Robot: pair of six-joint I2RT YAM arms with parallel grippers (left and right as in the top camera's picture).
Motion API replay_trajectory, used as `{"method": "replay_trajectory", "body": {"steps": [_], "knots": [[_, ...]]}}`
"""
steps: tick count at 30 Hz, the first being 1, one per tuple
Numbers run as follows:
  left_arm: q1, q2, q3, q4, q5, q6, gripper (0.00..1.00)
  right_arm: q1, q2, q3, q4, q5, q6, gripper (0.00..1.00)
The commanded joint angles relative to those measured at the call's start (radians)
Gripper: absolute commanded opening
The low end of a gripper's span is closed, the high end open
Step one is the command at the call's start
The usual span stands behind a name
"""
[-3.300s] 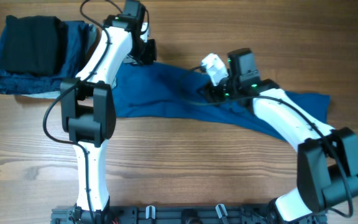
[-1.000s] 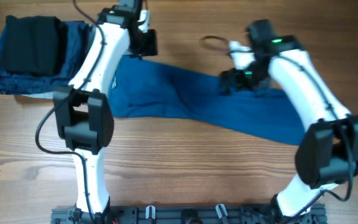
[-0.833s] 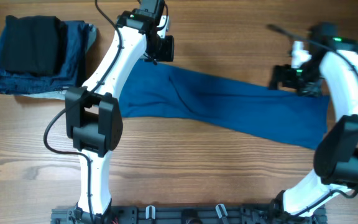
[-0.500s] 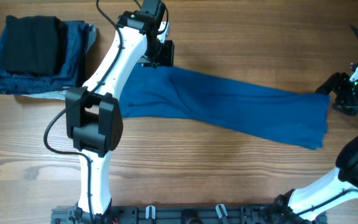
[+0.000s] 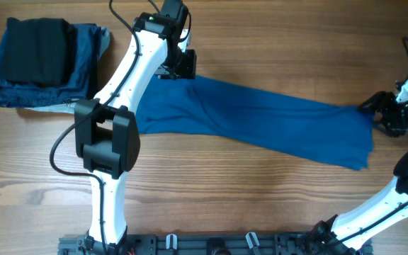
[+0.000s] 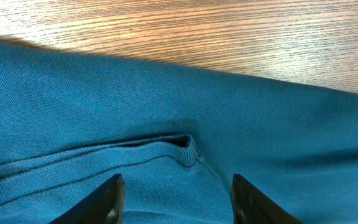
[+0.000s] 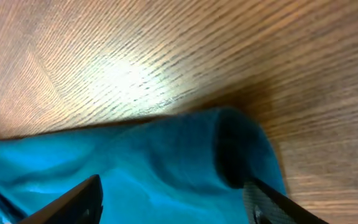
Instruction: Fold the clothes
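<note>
Left gripper (image 6: 178, 186) sits at the upper left end of the polo shirt (image 5: 261, 120), toward the far side of the table (image 5: 275, 35). Its fingers (image 6: 109, 202) stand partly apart, and flat cloth lies across the gap between them. Nothing is bunched or pinched there, so it is open and holding nothing. Left wrist view shows a ribbed band (image 6: 98, 158) of the shirt coming in from the left and ending at a small corner just ahead of the fingertips. Plain blue knit lies past it, then bare wood along the top.

Right gripper (image 7: 173, 190) is at the opposite end, at the shirt's upper right corner, near the table's right edge. Fingers are wide apart and a rolled lump of blue cloth fills the space between them, its rounded end close to the right-hand finger. Cannot tell whether the pads press on it or only straddle it.

Shirt lies flat on the wood as one long narrow band, running from upper left to lower right between the two grippers. It is roughly even in width.

Far left of the table: black folded garment (image 5: 40, 48) on top of darker blue folded pieces (image 5: 83, 57). The stack sits left of the left arm and does not touch the shirt.
</note>
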Motion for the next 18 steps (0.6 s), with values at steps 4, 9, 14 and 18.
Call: {"method": "replay_trajectory", "body": {"steps": [4,9,14,18], "knots": [[0.004,-0.014,0.009,-0.001,-0.013,0.008,0.57,0.002,0.013,-0.003,0.037,-0.024,-0.069,0.61],[0.004,-0.014,0.009,-0.001,-0.014,0.008,0.58,0.002,0.013,-0.016,0.050,-0.021,-0.117,0.42],[0.004,-0.014,0.009,-0.001,-0.014,0.008,0.59,0.002,0.013,-0.079,0.130,-0.045,-0.116,0.04],[0.004,-0.014,0.009,0.000,-0.014,0.008,0.60,0.005,0.013,-0.011,0.057,-0.140,-0.116,0.04]]}}
